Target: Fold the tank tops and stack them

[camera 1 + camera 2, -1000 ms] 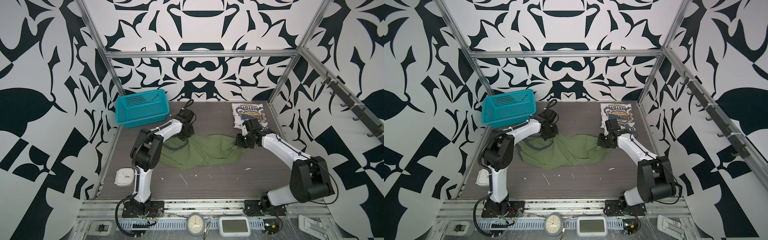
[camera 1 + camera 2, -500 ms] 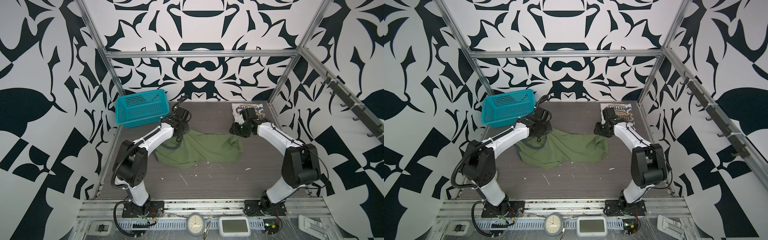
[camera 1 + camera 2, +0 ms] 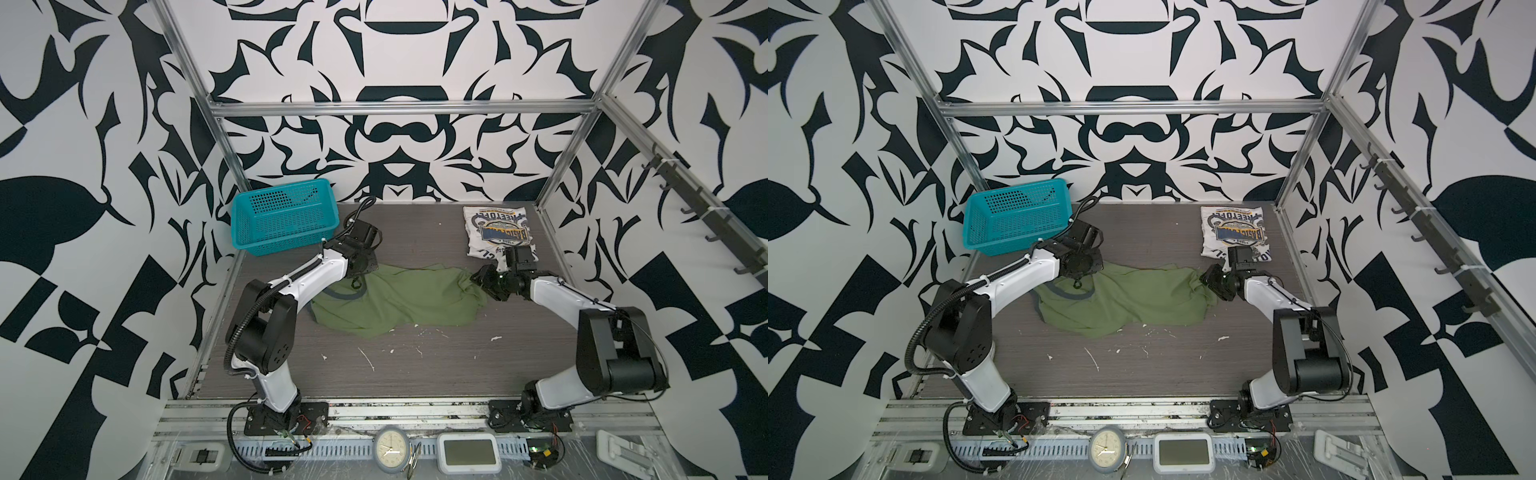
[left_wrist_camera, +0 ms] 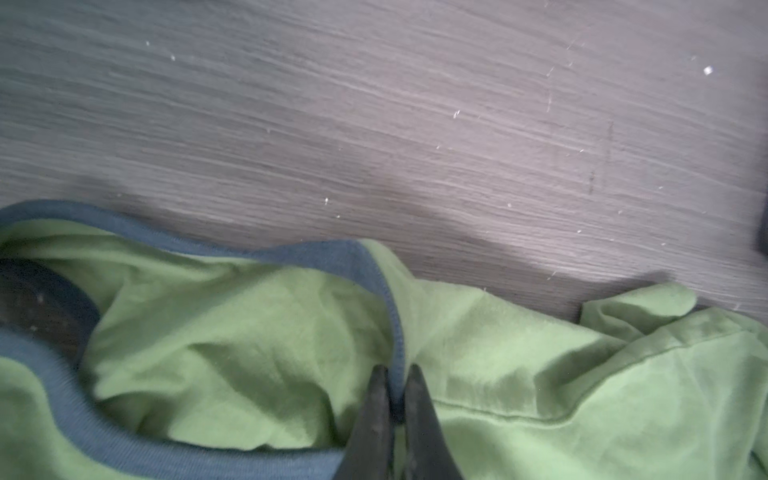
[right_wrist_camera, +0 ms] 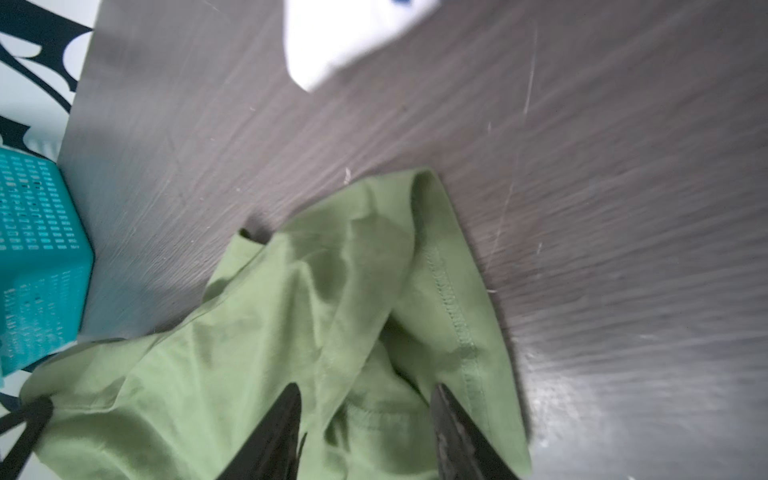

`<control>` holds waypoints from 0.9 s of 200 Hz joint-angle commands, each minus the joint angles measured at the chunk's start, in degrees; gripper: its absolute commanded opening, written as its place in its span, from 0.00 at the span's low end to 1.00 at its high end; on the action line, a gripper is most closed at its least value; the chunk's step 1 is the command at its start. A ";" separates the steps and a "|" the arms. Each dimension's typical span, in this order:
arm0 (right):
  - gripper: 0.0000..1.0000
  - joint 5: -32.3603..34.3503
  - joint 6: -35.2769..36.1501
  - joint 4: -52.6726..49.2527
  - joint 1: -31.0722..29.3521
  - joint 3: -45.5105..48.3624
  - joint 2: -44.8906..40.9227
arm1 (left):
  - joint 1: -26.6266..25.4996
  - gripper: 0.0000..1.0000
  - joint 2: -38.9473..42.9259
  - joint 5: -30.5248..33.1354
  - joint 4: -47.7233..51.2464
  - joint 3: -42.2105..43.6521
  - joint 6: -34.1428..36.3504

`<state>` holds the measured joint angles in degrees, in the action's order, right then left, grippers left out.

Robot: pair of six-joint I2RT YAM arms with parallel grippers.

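Observation:
The olive green tank top (image 3: 399, 299) (image 3: 1125, 299) lies crumpled across the middle of the table in both top views. My left gripper (image 4: 397, 374) is shut on its navy-grey trim, at the top's left end (image 3: 356, 284). My right gripper (image 5: 365, 390) is open at the top's right end (image 3: 478, 277). Its two fingers (image 5: 278, 428) stand apart over a bunched fold by the stitched hem. The white tank top (image 3: 496, 232) (image 3: 1235, 237) lies folded at the back right with its blue-yellow badge print up. One corner of it (image 5: 332, 50) appears in the right wrist view.
A teal mesh basket (image 3: 284, 216) (image 5: 37, 257) stands at the back left, just behind my left arm. Small white scraps (image 3: 368, 357) lie on the front half of the table. A clock (image 3: 390, 451) and a timer (image 3: 469, 453) sit on the front rail.
My right gripper has gone from shut to open, and the green top's right end now lies bunched on the table. My left gripper has kept its hold on the trim while its arm shifted.

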<state>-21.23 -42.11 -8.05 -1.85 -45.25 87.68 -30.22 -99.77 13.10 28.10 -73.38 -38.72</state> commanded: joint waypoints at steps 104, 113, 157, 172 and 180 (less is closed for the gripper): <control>0.28 -11.67 -15.02 23.30 2.81 0.35 10.82 | 0.25 0.00 -0.26 0.27 0.02 1.02 -0.66; 0.24 -11.64 -14.86 22.99 2.80 0.18 10.40 | 0.22 0.00 -0.26 0.28 -0.14 1.09 -0.74; 0.14 -9.92 -12.80 19.55 2.70 -0.25 5.75 | 0.25 0.00 -0.06 0.47 -0.17 0.96 -0.88; 0.11 -9.26 -11.80 18.20 2.66 -0.66 4.63 | 0.25 0.00 0.01 0.51 -0.13 0.83 -0.92; 0.08 -9.19 -11.28 17.47 2.72 -1.07 4.22 | 0.20 0.00 0.07 0.48 0.22 0.48 -1.00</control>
<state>-31.44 -55.55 11.25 1.04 -44.62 94.65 -30.22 -99.77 13.06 27.92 -72.34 -39.09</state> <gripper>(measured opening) 0.109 0.082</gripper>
